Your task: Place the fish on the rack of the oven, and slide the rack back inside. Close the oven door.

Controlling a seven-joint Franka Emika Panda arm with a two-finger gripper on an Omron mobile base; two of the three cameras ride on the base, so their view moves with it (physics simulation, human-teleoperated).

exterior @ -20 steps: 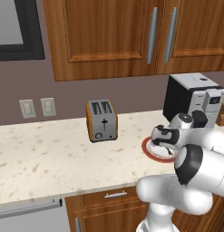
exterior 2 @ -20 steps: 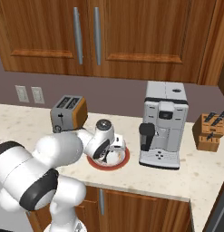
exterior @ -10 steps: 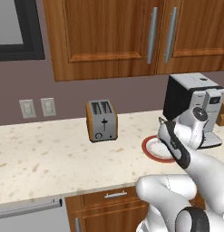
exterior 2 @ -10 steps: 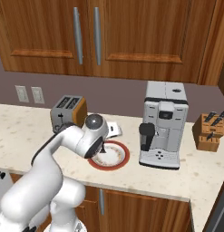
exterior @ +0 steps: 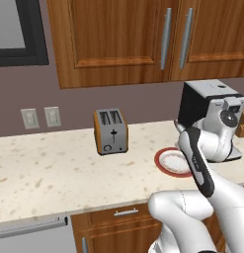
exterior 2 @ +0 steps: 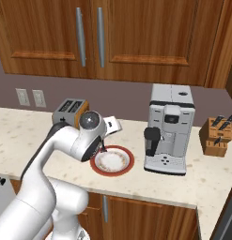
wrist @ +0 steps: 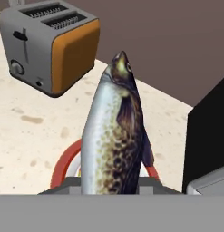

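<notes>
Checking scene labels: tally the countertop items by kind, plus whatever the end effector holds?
Steel and orange two-slot toaster: 1
Silver and black coffee machine: 1
Red-rimmed white round plate: 1
Wooden knife block with dark-handled knives: 1
Slender grey-silver speckled fish, held in the end effector: 1
Total: 5

The fish's (wrist: 115,136) tail end is cut off at the hand view's bottom. It hides much of the plate (wrist: 63,170). The arm covers part of the coffee machine (exterior: 207,106) in the left base view.
</notes>
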